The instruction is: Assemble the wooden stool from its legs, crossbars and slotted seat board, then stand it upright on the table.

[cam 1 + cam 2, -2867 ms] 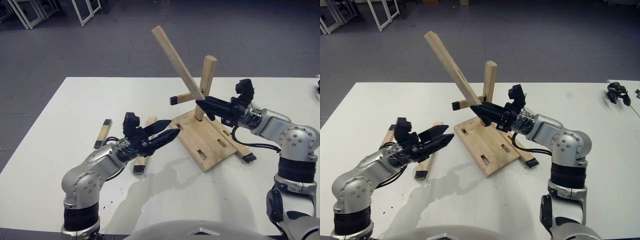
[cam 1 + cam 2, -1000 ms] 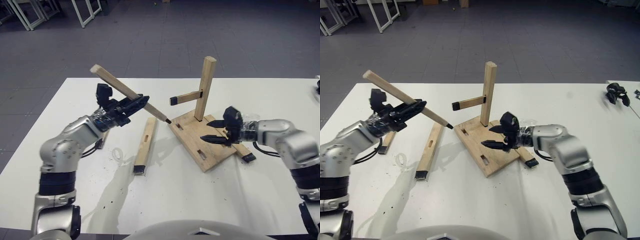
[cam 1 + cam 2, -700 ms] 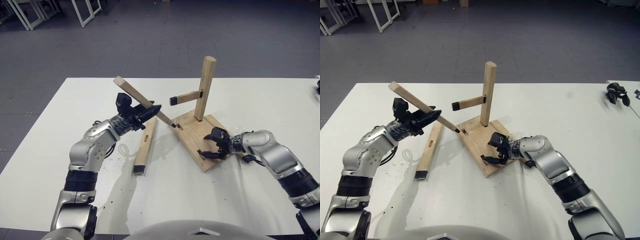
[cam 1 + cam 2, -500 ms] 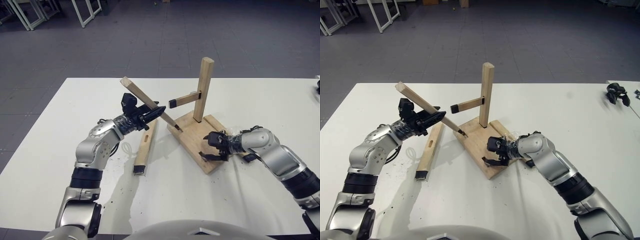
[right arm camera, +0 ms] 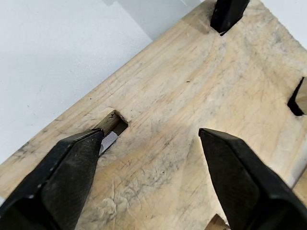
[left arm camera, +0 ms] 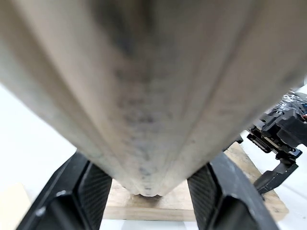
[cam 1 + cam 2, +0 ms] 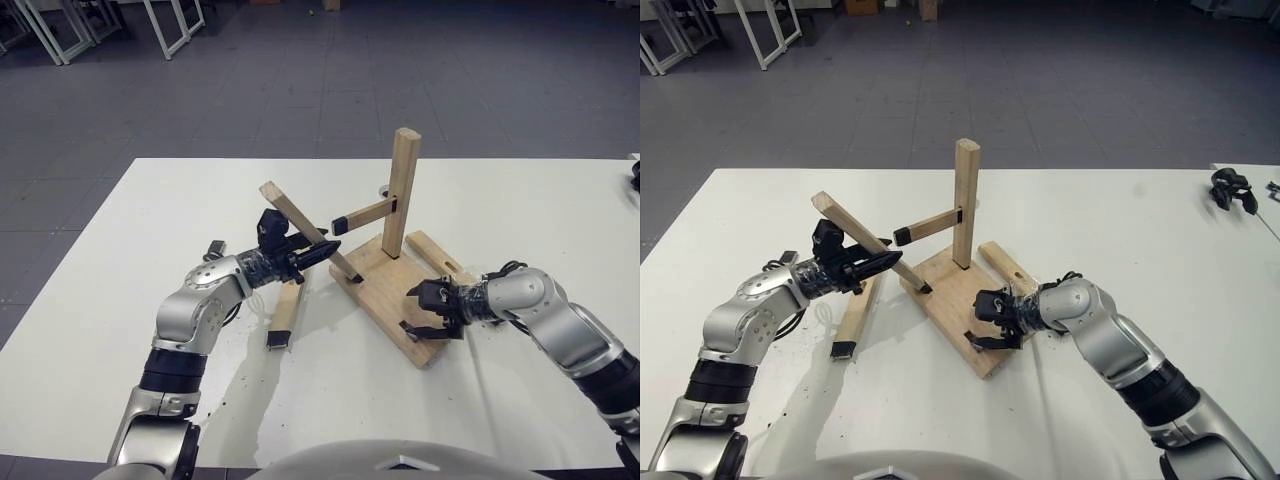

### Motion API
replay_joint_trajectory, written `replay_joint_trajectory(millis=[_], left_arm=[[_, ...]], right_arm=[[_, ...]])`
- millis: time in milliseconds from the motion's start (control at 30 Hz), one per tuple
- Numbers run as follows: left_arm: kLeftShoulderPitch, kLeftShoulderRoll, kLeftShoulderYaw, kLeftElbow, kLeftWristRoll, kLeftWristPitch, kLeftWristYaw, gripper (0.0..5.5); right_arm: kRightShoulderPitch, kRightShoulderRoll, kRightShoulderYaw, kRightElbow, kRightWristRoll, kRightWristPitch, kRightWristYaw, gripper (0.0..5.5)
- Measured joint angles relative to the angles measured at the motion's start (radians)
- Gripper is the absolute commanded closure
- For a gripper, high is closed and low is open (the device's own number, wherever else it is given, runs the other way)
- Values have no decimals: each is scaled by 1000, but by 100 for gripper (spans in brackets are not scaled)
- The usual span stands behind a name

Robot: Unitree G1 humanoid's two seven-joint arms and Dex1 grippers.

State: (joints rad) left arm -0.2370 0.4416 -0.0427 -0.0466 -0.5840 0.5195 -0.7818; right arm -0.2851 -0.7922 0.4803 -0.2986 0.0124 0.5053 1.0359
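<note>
The seat board is lying on the worktop beneath the right pincer, which is holding its fingers apart over the near corner. Beyond that pincer an upright leg is standing in the board. The left pincer is clamping a slanted leg, whose dark tip is resting at the board's edge.

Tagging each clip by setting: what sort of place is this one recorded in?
Probably a lab or workshop hall: a white table, bare grey floor behind it, and white metal frames standing at far left.
</note>
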Motion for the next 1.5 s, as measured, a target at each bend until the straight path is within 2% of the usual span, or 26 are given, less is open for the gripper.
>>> replay_joint_trajectory(millis=[333,500,667,700,800,967,1067,1133,1233,1400,1500], left_arm=[[15,40,-27,-84,13,74,45,347],[8,40,-37,-68,15,73,51,347],[-13,39,-48,-40,15,68,49,347],[-16,39,-51,-36,15,69,48,347],[-31,46,-62,-34,17,75,47,347],[-52,58,-74,-18,17,90,36,347],[-91,63,-88,20,17,104,18,347],[-130,74,-112,49,19,111,10,347],[-162,78,-140,69,31,136,14,347],[-194,92,-175,74,39,157,17,347],[-198,94,-177,63,39,165,19,347]], right_arm=[[27,5,-30,-16,24,37,5,183],[13,0,-120,-80,85,110,8,183],[-235,97,-266,-67,226,215,-19,183],[-277,134,-273,-48,230,215,-39,200],[-414,284,-254,101,180,76,-151,250],[-619,414,-99,463,-31,-285,-224,347],[-695,457,-26,712,-133,-469,-223,352],[-669,450,28,803,-186,-540,-183,352],[-656,433,42,832,-210,-636,-176,352],[-610,428,28,797,-220,-654,-209,352],[-531,447,-21,714,-207,-651,-283,352]])
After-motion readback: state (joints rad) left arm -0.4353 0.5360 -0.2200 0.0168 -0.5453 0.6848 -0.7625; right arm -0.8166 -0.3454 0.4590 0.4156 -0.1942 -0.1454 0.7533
